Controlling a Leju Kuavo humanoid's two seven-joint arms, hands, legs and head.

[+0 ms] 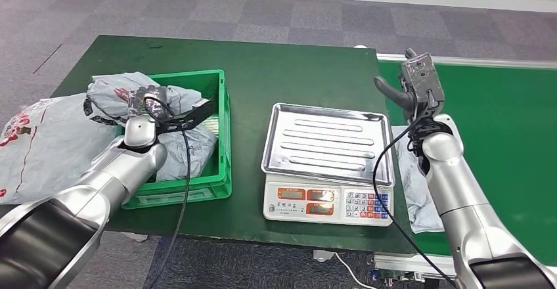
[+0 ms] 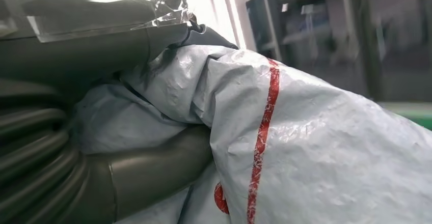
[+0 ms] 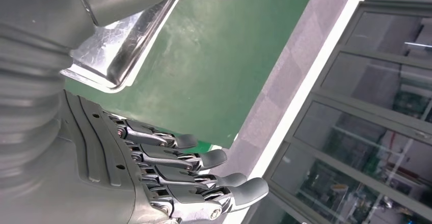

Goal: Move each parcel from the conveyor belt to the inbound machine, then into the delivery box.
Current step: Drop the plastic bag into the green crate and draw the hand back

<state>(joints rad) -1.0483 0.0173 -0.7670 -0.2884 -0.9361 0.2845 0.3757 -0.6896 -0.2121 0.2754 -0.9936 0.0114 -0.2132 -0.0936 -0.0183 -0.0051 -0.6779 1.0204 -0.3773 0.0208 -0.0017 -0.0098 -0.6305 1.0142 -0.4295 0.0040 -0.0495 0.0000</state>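
Over the green crate at the left of the table, we see a grey parcel with red markings held in our left hand, whose thumb and fingers press into the crumpled plastic; more grey bags lie inside the crate beneath it and another large bag sits just beside it. At mid-table stands the scale with its bare steel tray. Our right hand hangs open above the conveyor belt, fingers spread, holding nothing, near another parcel.
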